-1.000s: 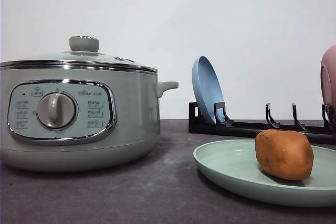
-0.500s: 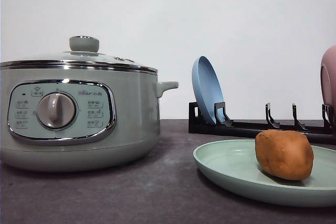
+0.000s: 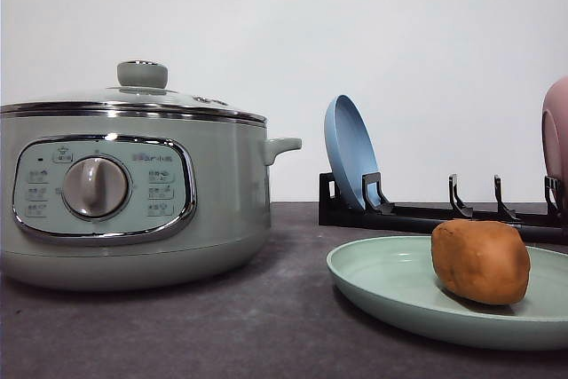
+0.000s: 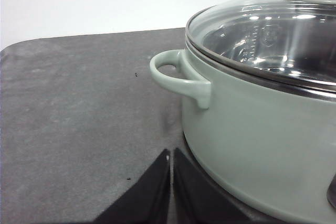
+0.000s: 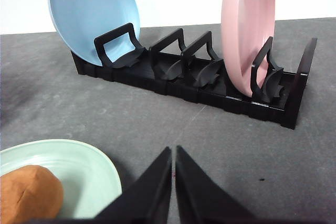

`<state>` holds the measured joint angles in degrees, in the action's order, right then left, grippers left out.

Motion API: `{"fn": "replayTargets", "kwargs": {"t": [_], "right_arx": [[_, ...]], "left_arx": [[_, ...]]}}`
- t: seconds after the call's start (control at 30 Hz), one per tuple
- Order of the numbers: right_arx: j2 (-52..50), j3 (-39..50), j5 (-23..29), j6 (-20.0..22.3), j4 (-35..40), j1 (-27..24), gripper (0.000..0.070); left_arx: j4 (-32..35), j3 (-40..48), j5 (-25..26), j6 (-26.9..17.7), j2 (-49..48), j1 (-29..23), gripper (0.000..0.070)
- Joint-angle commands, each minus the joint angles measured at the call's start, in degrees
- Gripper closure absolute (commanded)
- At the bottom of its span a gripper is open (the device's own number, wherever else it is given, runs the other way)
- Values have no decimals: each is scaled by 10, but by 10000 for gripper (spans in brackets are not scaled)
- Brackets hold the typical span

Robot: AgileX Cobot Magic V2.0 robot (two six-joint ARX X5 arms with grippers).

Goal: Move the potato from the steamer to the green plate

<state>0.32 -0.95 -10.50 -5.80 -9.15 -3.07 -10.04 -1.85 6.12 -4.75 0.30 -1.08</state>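
1. The potato [image 3: 481, 262] lies on the green plate [image 3: 382, 277], toward the plate's right side as the front view shows it, resting on the dish floor and not on the rim. The task's goal looks met.

2. The steamer [image 3: 133, 193] stands well apart to the left on the dark table [image 3: 266, 335], its glass lid [image 4: 268, 35] seated on the chrome rim, so nothing is left open.

3. The left gripper [image 4: 171, 156] sits low just beside the steamer's wall, below the side handle [image 4: 178, 74]; its black fingertips are pressed together with only a hairline between them and hold nothing.

4. The right gripper [image 5: 173, 153] is likewise pinched closed and empty, near the plate's edge, pointing toward the black rack [image 5: 210, 85] that carries the blue plate [image 5: 94, 14] and pink plate [image 5: 247, 30] upright.

5. The step in hand is judged to be settling or retreating. Doing it well means keeping both arms clear of the plate so the rounded potato is not nudged into rolling, and drawing the left arm away without catching the handle.

6. The right arm should pull back rather than forward, since the rack stands close ahead.
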Motion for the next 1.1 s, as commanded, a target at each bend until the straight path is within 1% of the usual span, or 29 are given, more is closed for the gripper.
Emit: {"fn": "replayTargets", "kwargs": {"t": [0.0,1.07], "right_arx": [[-1,3,0,-1,1,-1,700],[-1,3,0,-1,1,-1,700]], "left_arx": [[-5,11,0,5,-1,0,700],[-5,11,0,5,-1,0,700]]}}
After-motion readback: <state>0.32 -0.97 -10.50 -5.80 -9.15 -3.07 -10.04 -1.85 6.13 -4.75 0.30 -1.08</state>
